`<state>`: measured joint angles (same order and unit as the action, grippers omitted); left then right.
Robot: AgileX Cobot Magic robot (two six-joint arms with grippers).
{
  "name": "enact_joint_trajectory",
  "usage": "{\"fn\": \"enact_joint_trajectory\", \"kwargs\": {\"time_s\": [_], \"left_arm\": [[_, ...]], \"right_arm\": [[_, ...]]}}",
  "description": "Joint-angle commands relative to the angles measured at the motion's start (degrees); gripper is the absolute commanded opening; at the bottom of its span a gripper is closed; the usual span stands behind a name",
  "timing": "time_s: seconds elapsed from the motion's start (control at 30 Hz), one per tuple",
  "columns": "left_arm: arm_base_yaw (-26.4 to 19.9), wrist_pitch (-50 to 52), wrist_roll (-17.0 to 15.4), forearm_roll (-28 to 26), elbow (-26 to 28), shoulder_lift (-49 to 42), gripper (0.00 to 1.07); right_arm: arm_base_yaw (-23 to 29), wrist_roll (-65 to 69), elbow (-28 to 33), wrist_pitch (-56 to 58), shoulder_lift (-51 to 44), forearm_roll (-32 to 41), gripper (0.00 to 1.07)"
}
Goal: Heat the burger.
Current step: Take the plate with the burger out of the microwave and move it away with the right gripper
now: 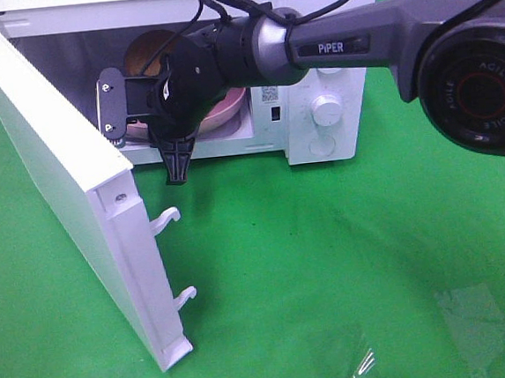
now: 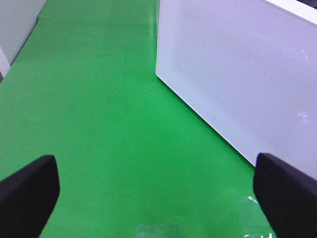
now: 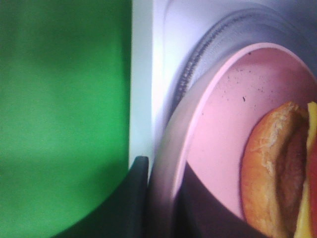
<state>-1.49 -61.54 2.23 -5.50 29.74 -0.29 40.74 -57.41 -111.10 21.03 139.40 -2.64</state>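
The burger (image 3: 277,168) lies on a round pink plate (image 3: 223,119) on the turntable inside the open white microwave (image 1: 313,69). In the right wrist view its golden-brown bun and a strip of cheese show. My right gripper (image 3: 166,166) reaches into the oven's mouth, one dark finger outside the plate's rim and the other on the plate, clamped on that rim. From above, the right gripper (image 1: 179,156) covers most of the pink plate (image 1: 232,111). The left gripper (image 2: 158,198) stands open and empty over the green cloth, out of the high view.
The microwave door (image 1: 66,179) swings wide open toward the front left, two latch hooks (image 1: 171,218) jutting from its edge. Its perforated outer face (image 2: 237,74) shows at the right of the left wrist view. Control knobs (image 1: 325,107) sit right of the cavity. Clear tape (image 1: 471,307) lies on the green cloth.
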Motion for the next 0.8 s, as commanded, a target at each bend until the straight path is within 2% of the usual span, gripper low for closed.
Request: {"fn": "enact_joint_trajectory", "kwargs": {"time_s": [0.03, 0.2, 0.37, 0.47, 0.53, 0.8], "left_arm": [[-0.23, 0.29, -0.11, -0.23, -0.11, -0.23, 0.99], [-0.23, 0.29, -0.11, -0.23, -0.11, -0.23, 0.99], [-0.23, 0.29, -0.11, -0.23, -0.11, -0.23, 0.99], [-0.23, 0.29, -0.11, -0.23, -0.11, -0.23, 0.99], [-0.23, 0.29, -0.11, -0.23, -0.11, -0.23, 0.99], [-0.23, 0.29, -0.11, -0.23, -0.11, -0.23, 0.99]], "right_arm": [[0.34, -2.06, 0.0, 4.18, -0.8, 1.55, 0.0], [0.92, -5.5, 0.06, 8.37, -2.12, 0.57, 0.0], [1.55, -8.54, 4.35, 7.96, -3.67, -4.7, 0.0], [1.55, -9.17, 5.21, 7.79, -3.95, -5.21, 0.0], [1.55, -10.31, 9.34, 4.3, -5.21, -6.82, 0.0], [1.55, -13.75, 15.53, -5.39, -8.42, -7.96, 0.0]]}}
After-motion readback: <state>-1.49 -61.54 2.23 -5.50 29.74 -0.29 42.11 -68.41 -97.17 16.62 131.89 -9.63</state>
